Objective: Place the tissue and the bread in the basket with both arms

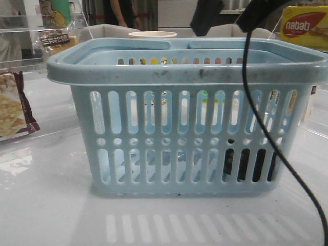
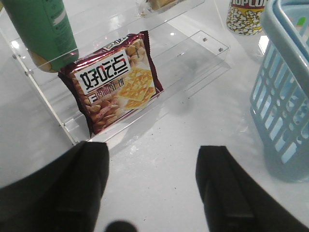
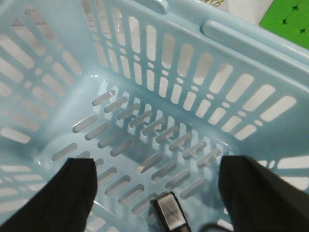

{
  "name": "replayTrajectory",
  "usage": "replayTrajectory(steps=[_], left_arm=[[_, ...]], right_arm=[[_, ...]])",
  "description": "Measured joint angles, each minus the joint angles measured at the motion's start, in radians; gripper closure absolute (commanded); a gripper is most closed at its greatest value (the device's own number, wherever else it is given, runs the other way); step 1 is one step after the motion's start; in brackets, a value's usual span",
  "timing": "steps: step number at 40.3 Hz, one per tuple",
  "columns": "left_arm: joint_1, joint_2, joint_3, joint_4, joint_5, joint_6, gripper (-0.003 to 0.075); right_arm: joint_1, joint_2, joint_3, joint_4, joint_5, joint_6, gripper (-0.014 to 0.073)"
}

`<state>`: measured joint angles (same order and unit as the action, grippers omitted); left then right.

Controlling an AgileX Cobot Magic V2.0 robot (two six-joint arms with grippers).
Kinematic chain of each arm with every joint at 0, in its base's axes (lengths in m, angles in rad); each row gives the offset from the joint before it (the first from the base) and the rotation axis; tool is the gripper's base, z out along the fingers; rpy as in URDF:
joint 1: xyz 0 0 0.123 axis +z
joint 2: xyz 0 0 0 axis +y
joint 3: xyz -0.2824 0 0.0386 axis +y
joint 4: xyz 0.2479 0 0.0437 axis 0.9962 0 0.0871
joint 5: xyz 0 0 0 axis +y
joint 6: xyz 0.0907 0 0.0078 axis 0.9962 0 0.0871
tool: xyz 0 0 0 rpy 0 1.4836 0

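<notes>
The pale blue basket (image 1: 184, 77) fills the middle of the front view. The tissue, a small dark pack with a barcode label (image 3: 169, 215), lies on the basket floor (image 3: 120, 140); it shows as a dark shape through the slots (image 1: 246, 164). My right gripper (image 3: 159, 164) is open above the basket, above the tissue and not touching it. The bread, a packet with a dark label (image 1: 54, 38), lies on a clear shelf at the far left; only its golden edge shows in the left wrist view (image 2: 161, 4). My left gripper (image 2: 153, 150) is open and empty over the table, left of the basket (image 2: 285, 92).
A maroon-edged cracker bag (image 2: 116, 79) leans in a clear acrylic rack, also seen at the left (image 1: 13, 110). A green can stands on the rack. A popcorn cup (image 2: 246, 17) stands behind the basket. A yellow nabati box (image 1: 305, 25) is far right. A black cable (image 1: 271, 148) hangs before the basket.
</notes>
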<state>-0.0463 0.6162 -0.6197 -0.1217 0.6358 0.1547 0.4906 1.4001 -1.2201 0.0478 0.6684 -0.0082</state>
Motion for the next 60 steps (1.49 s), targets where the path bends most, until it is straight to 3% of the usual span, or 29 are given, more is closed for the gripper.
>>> replayTrajectory(steps=[18,28,36,47,60], left_arm=[[0.000,0.000,0.000,0.000,0.000,0.000,0.0268],[0.000,0.000,0.000,0.000,0.000,0.000,0.0248],[0.000,0.000,0.000,0.002,-0.002,0.000,0.0113],[0.000,0.045,-0.028,0.004,-0.051,0.000,0.0118],[0.000,0.315,-0.170,0.004,-0.101,0.000,0.0118]], right_arm=[[0.000,-0.433,0.275,-0.048,0.016,-0.018,-0.0028],[0.000,-0.577,0.389,-0.048,0.029,-0.018,-0.0028],[0.000,-0.618,0.409,-0.048,0.031,-0.019,-0.0028],[0.000,-0.620,0.409,-0.048,0.037,-0.019,-0.0028],[0.000,-0.620,0.409,-0.048,0.038,-0.020,-0.0028]])
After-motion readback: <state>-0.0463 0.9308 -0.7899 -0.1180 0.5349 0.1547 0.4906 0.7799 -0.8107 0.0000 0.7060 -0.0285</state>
